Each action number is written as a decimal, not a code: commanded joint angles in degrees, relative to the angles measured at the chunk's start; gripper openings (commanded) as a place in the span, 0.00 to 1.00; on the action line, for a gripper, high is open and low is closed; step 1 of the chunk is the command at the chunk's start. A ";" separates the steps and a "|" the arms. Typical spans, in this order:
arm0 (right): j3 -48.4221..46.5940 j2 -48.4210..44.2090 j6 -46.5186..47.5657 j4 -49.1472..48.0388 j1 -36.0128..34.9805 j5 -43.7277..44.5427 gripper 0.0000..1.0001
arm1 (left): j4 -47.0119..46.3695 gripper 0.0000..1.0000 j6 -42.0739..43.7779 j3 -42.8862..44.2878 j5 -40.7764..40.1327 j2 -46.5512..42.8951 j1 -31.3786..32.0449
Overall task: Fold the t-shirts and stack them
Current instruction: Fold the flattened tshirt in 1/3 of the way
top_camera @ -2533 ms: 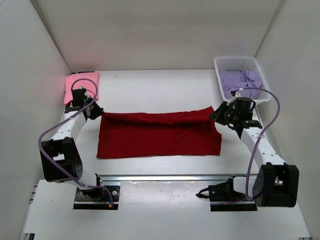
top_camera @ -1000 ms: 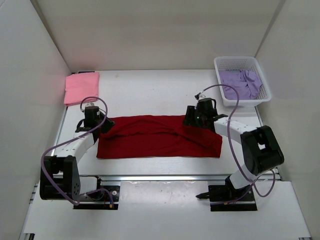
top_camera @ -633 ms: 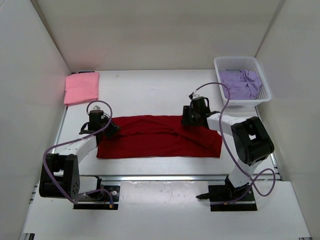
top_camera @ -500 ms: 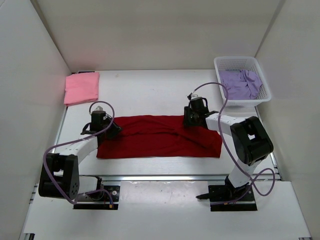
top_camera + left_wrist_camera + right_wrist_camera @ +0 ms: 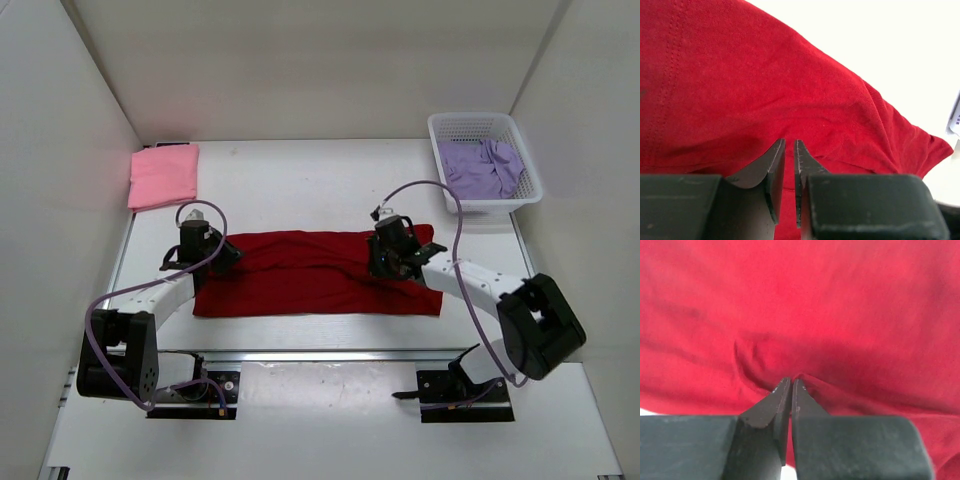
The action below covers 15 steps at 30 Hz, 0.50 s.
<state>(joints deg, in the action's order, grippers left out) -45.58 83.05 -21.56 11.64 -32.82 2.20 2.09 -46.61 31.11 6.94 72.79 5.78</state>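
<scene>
Closest to you, the dark red t-shirt [image 5: 310,275] is lying flat on the table [image 5: 300,180] as a long band running left to right, just past the arm bases, and both grippers are down on it. Your left gripper [image 5: 789,142] is at the shirt's left end with its jaws nearly together and only a thin slit between the tips. The tips are right over a soft ridge in the cloth, but I honestly can't tell whether any fabric is caught in there or not. Your right gripper [image 5: 791,380] is on the shirt's right part, near its far edge, and it's clamped all the way down – the wrist view shows the red cloth puckering into little creases that run right into the closed tips, so it's got a pinch of that shirt. Farther back, the pink t-shirt [image 5: 164,175] sits folded in the far left corner, well apart from the red one. Over in the far right corner the lavender t-shirt [image 5: 480,168] is crumpled inside the white mesh basket [image 5: 437,135].
</scene>
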 commanded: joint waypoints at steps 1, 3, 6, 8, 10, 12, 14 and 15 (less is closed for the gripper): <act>3.30 -4.90 -3.83 3.74 -2.33 1.14 0.00 | -1.47 0.24 -0.76 -0.70 1.76 -0.90 0.55; 4.97 -6.40 -6.37 4.88 -5.13 0.88 0.03 | -1.13 0.24 -0.85 0.00 1.50 -1.07 0.90; 7.26 -8.51 -9.81 3.83 -7.25 -3.57 0.20 | -1.47 0.24 -1.29 0.87 2.20 -1.34 0.64; 7.00 -9.30 -11.30 3.65 -8.65 -5.89 0.25 | -1.12 0.24 -1.38 1.58 2.73 -1.34 0.11; 5.86 -10.27 -10.53 4.35 -9.63 -7.63 0.30 | -1.39 0.24 -1.38 2.37 2.73 -2.04 -0.41; 4.02 -11.23 -9.12 6.11 -8.15 -7.65 0.29 | -1.30 0.25 -1.55 2.90 2.38 -2.04 -0.77; 4.18 -12.90 -7.89 4.28 -4.90 -6.77 0.27 | -0.86 0.25 -1.47 2.55 2.55 -1.60 -1.21; 4.19 -13.60 -7.36 3.75 -1.84 -6.77 0.26 | -0.77 0.24 -1.55 2.29 3.68 -1.26 -1.47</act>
<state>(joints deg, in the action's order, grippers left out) -39.13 72.69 -29.76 17.43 -39.31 -4.75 1.50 -47.86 31.92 8.78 72.71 5.26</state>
